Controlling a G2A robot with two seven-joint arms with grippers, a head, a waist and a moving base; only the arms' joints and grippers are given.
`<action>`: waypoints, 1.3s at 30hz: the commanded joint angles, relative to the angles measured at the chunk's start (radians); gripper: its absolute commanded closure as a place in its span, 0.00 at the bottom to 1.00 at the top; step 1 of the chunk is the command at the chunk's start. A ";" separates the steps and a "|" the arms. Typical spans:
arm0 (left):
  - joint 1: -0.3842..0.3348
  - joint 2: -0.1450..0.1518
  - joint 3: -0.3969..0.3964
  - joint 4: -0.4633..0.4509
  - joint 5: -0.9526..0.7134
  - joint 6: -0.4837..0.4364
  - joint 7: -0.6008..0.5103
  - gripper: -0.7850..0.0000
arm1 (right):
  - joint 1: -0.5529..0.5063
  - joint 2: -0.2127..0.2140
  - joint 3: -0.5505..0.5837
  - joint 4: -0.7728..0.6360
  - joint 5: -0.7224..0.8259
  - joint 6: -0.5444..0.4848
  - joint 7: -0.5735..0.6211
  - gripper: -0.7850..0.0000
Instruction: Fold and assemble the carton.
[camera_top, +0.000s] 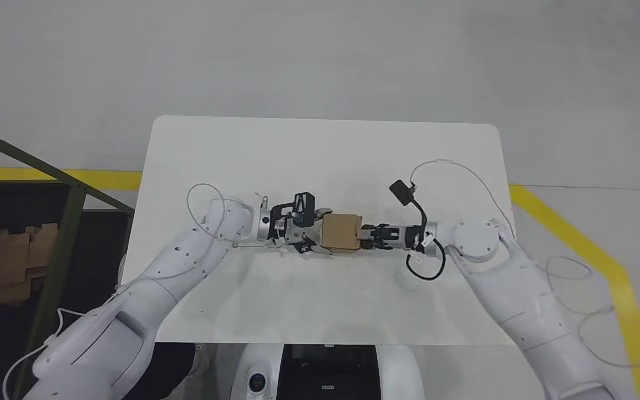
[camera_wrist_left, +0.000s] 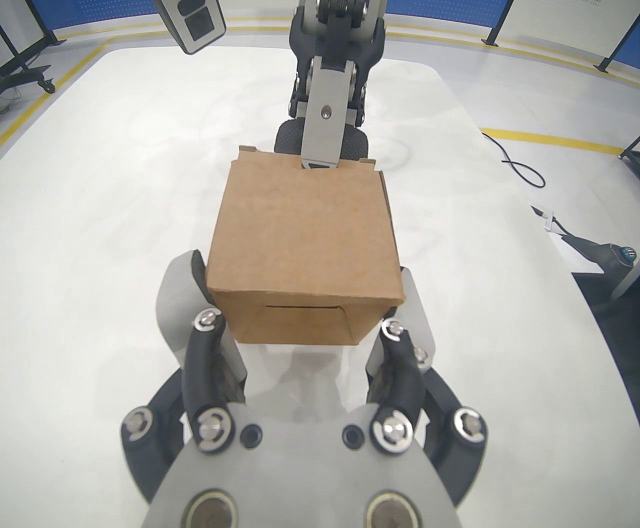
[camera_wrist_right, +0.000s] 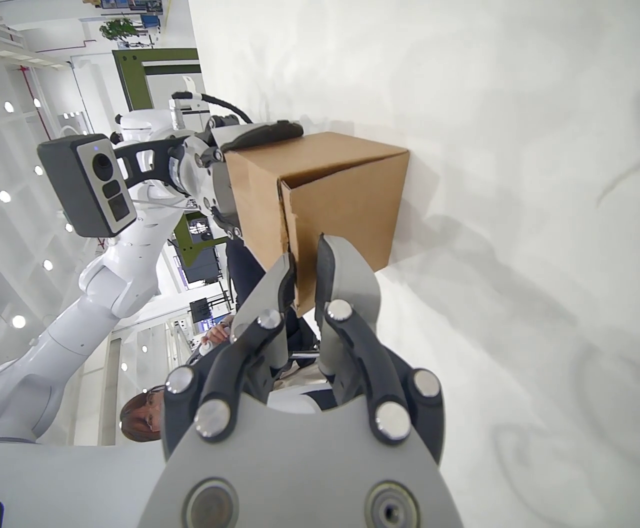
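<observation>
Boxy cardboard carton (camera_wrist_left: 305, 235) btwn L gripper (camera_wrist_left: 302, 280), R gripper (camera_wrist_right: 306, 257) (white table (camera_wrist_left: 100, 200))

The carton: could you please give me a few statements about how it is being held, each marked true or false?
1. The carton is between the two arms, over the white table. True.
2. The right jaws hang open, away from the carton. False: they are pinched on a thin cardboard edge at one end of it.
3. The left jaws hold the carton from two opposite sides. True.
4. The carton is a flat, unfolded sheet. False: it is already folded up into a box shape.
</observation>
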 joint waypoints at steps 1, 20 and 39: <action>0.000 0.000 0.000 0.001 -0.001 -0.003 -0.001 0.24 | -0.004 0.002 0.008 -0.002 0.000 -0.003 -0.003 0.73; 0.000 -0.001 0.000 0.001 -0.003 -0.001 -0.004 0.24 | -0.032 0.012 0.047 -0.004 0.026 -0.030 -0.015 1.00; 0.000 0.000 -0.002 0.001 -0.003 0.003 -0.004 0.19 | -0.011 0.005 0.030 0.002 0.042 -0.039 -0.021 0.77</action>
